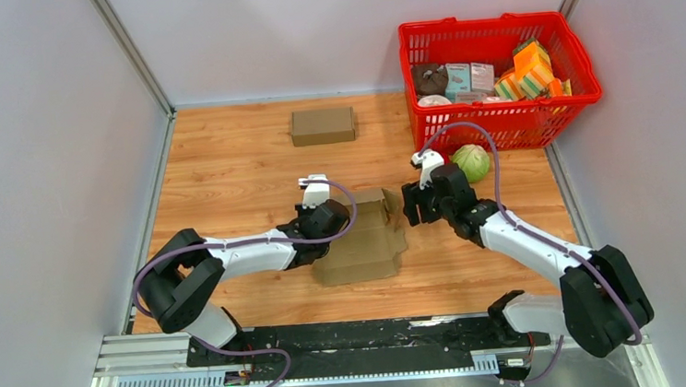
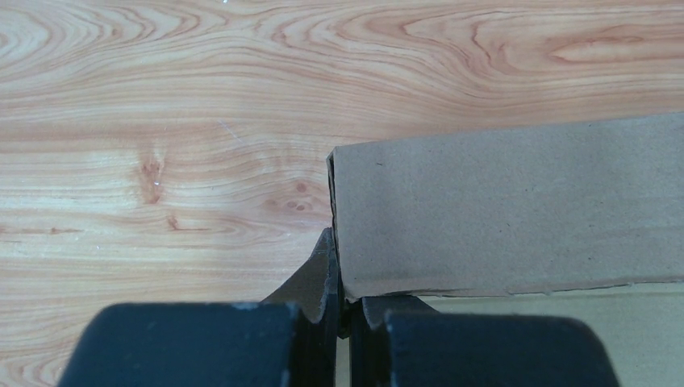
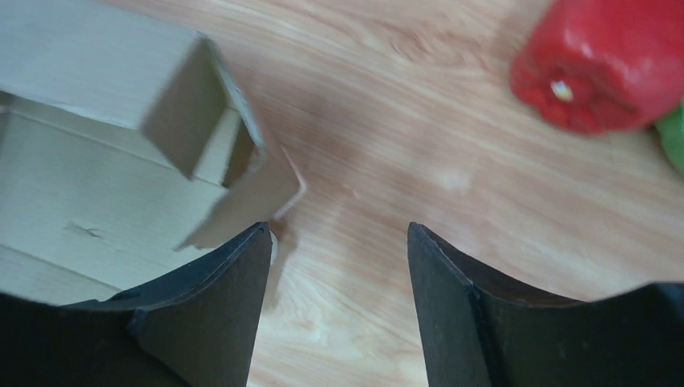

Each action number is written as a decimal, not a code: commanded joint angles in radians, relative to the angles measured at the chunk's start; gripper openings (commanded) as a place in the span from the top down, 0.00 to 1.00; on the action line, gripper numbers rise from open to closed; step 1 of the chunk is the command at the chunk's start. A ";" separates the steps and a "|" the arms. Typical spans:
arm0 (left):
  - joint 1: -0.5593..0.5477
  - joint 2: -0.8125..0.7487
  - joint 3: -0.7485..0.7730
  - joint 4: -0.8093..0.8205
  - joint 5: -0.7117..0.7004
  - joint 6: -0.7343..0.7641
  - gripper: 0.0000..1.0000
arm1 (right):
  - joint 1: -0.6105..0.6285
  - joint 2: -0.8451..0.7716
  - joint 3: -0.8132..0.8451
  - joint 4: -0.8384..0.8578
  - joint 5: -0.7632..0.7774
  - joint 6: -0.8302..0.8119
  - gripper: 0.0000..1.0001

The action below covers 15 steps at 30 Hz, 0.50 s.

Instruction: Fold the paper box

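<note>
Left wrist view shows the left gripper pinching a flap of the brown cardboard box. The right gripper gapes wide just beside its raised corner.

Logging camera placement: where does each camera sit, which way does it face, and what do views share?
Top external: above and behind the arms, looking down at the table, cardboard box and red basket; both arms show.
Left wrist: on the left arm, looking along the left gripper, shut on a box flap.
Right wrist: on the right arm, looking past the open right gripper at the box's corner.
Shared: all three show the box.
</note>
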 commanded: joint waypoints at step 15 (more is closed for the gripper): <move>-0.006 -0.051 -0.053 0.007 0.066 0.076 1.00 | -0.010 0.190 0.118 0.167 -0.496 -0.273 0.42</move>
